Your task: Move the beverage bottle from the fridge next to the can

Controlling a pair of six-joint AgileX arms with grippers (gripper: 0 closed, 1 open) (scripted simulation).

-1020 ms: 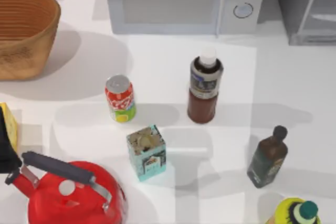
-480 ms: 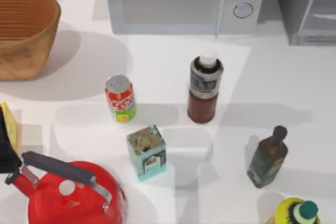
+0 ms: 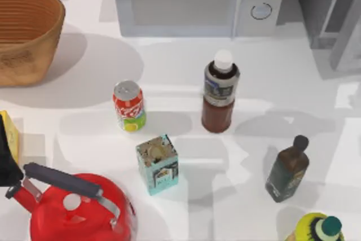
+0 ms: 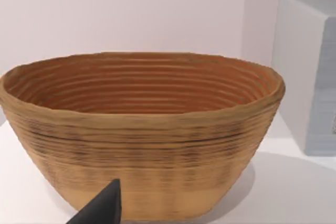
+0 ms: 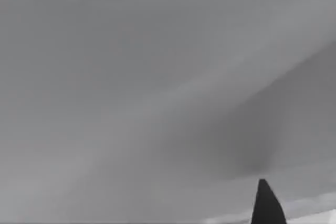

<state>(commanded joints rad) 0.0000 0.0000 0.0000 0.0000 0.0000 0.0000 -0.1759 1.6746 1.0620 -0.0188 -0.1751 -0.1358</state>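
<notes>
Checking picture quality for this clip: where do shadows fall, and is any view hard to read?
Top view: soft grey shadows lie on the white table beside the woven wicker basket and the small red soda can. Right wrist view: even grey, little to read. Left wrist view: evenly lit basket.

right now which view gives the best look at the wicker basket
The left wrist view: the wicker basket sits square in front of the camera, with its whole rim, ribbed inside and outer wall visible. The top view catches part of it at the table's far left edge. The right wrist view faces a grey surface.
</notes>
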